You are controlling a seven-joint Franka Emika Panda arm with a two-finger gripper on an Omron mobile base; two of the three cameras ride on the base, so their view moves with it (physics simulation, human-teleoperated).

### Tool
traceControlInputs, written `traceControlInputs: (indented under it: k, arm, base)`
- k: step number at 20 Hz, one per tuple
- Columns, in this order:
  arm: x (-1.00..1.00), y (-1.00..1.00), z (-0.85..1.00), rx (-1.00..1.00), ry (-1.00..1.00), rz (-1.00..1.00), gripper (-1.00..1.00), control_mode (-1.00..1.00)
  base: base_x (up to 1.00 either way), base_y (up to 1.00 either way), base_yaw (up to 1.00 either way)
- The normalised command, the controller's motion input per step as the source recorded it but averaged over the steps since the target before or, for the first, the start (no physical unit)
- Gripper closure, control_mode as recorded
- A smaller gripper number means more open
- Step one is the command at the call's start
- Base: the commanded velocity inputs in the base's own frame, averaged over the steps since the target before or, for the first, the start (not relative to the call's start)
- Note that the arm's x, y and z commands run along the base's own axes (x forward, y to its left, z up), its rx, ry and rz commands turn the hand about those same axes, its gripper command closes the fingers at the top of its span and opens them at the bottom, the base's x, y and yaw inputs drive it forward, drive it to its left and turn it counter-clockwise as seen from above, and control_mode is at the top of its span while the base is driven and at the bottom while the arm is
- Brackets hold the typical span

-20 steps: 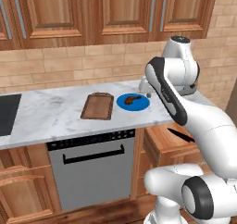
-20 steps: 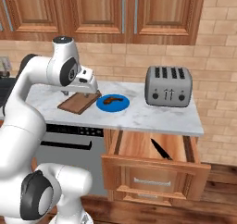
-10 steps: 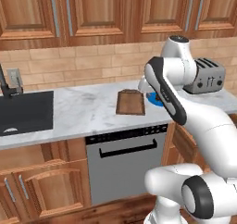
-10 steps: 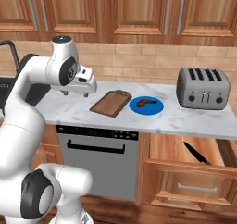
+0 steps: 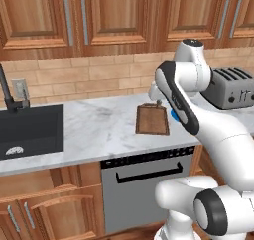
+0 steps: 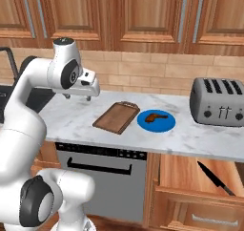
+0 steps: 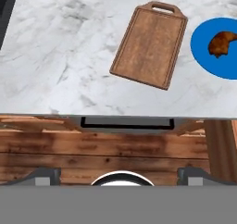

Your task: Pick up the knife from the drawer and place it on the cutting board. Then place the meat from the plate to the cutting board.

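A long white-and-grey marble counter (image 6: pixel 200 141) is seen running beneath reddish-brown wooden wall cabinets (image 6: pixel 143 15). A black sink basin (image 5: pixel 30 130) is set into the counter at its left end, and a stainless dishwasher front (image 6: pixel 100 177) with a dark bar handle is fitted below. A wide, shallow reddish-brown wooden drawer (image 6: pixel 200 184) stands pulled out under the right part of the counter, and a slim black pointed knife (image 6: pixel 215 177) is lying inside it. A silver four-slot toaster (image 6: pixel 217 101) is placed on the counter above the drawer. A rectangular dark-brown wooden cutting board (image 6: pixel 116 117) with a loop handle lies bare, just beside a round bright blue plate (image 6: pixel 156 120). A small reddish-brown lump of meat (image 6: pixel 155 116) rests on that plate. The two-finger gripper (image 6: pixel 77 95) is held above the counter, left of the board, jaws spread wide with nothing between them.
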Motion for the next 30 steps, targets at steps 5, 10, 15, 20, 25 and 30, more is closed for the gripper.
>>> traceControlInputs:
  k: [5, 10, 15, 20, 25, 30]
  arm:
    - [0.0, 0.0, 0.0, 0.0, 0.0, 0.0, -1.0, 1.0]
    - [0.0, 0.0, 0.0, 0.0, 0.0, 0.0, -1.0, 1.0]
    - [0.0, 0.0, 0.0, 0.0, 0.0, 0.0, -1.0, 1.0]
    - [0.0, 0.0, 0.0, 0.0, 0.0, 0.0, -1.0, 1.0]
    - [0.0, 0.0, 0.0, 0.0, 0.0, 0.0, -1.0, 1.0]
    - [0.0, 0.0, 0.0, 0.0, 0.0, 0.0, -1.0, 1.0]
  base:
    - [0.42, -0.3, 0.05]
    - [0.38, -0.22, 0.03]
    - [0.37, -0.26, 0.0]
    - [0.35, -0.41, 0.0]
    - [0.33, -0.39, 0.0]
    - [0.34, -0.24, 0.0]
